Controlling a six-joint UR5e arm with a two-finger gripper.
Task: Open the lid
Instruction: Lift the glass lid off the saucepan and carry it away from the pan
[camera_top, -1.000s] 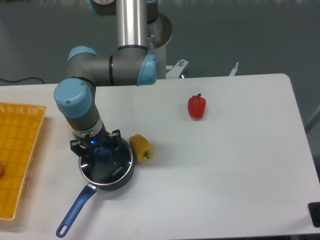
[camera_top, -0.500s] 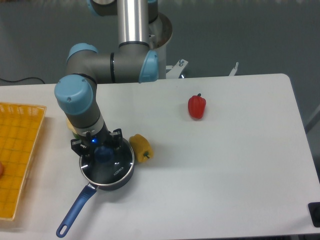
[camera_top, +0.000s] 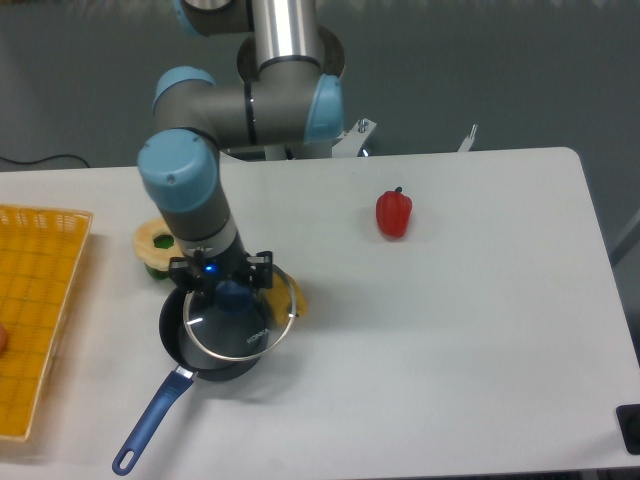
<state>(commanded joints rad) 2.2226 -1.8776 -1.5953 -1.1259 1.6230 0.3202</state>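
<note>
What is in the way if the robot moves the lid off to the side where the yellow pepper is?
The gripper holds the lid by its blue knob, lifted and shifted toward the yellow pepper. The pepper lies right beside the saucepan, partly under the lid's rim, so it stands in that path.

The round glass lid (camera_top: 240, 318) with a blue knob sits tilted, shifted right, near the table's front-left part.

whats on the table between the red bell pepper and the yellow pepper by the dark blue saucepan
Nothing: the fixed camera shows only bare white table between the red bell pepper and the yellow pepper beside the dark blue saucepan.
</note>
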